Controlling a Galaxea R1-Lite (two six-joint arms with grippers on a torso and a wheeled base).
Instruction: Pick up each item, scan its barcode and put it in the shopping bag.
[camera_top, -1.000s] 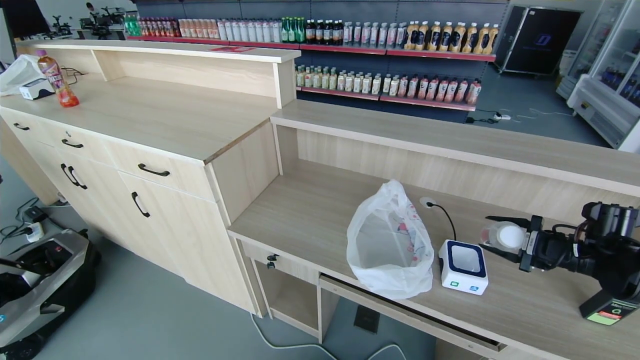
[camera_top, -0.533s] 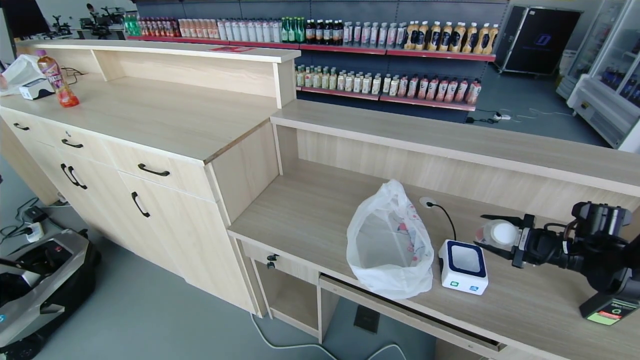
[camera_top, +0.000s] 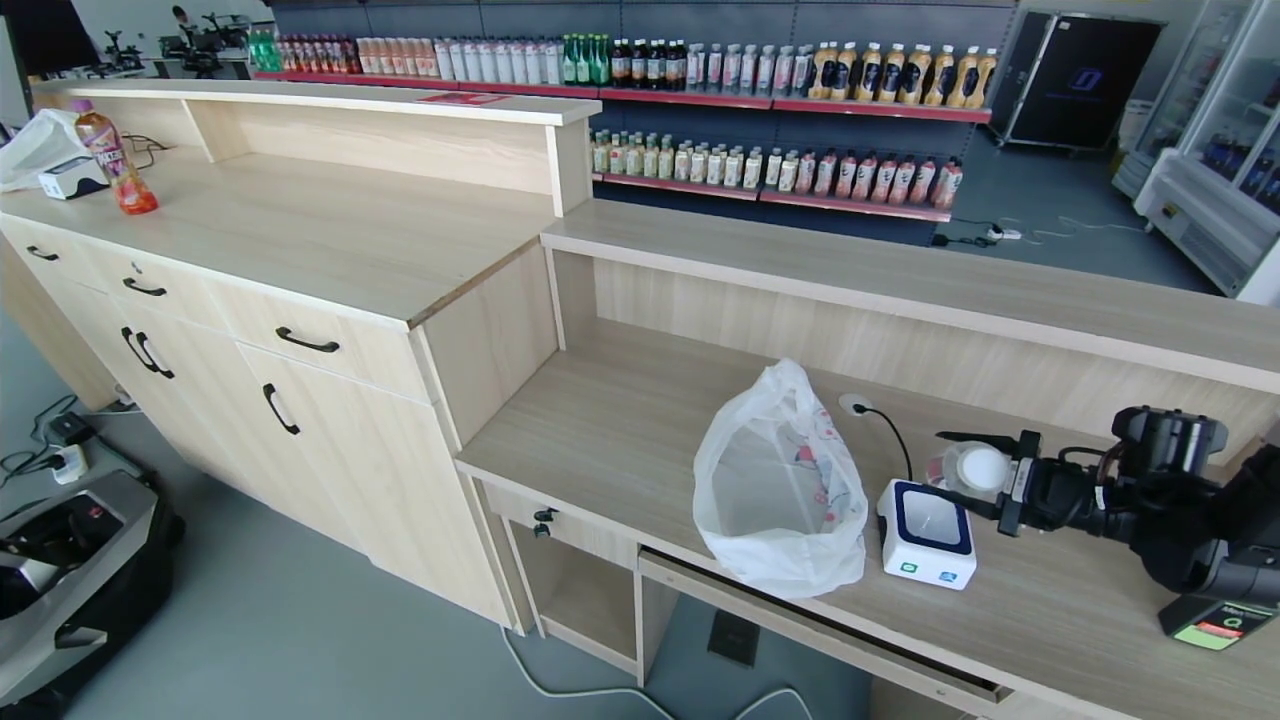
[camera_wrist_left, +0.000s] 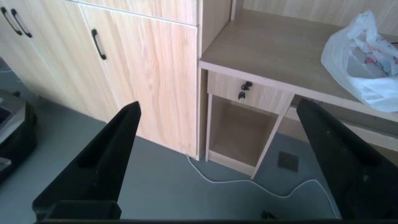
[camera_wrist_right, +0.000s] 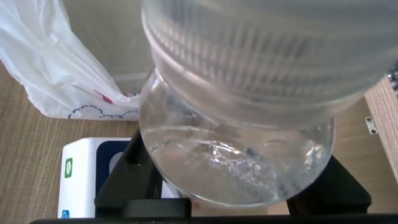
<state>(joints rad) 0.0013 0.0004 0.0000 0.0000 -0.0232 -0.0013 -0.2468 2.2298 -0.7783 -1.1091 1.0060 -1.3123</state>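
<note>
Holding one bottle (camera_top: 982, 466), right gripper (camera_top: 962, 474)

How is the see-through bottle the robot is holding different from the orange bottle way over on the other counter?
The clear bottle is see-through; the orange bottle is full of orange drink and has a pink cap. The clear bottle is gripped in the right gripper, near the scanner; the orange bottle stands upright by itself on the far counter. The clear bottle looks smaller even though it is closer. Both are bottles.
</note>
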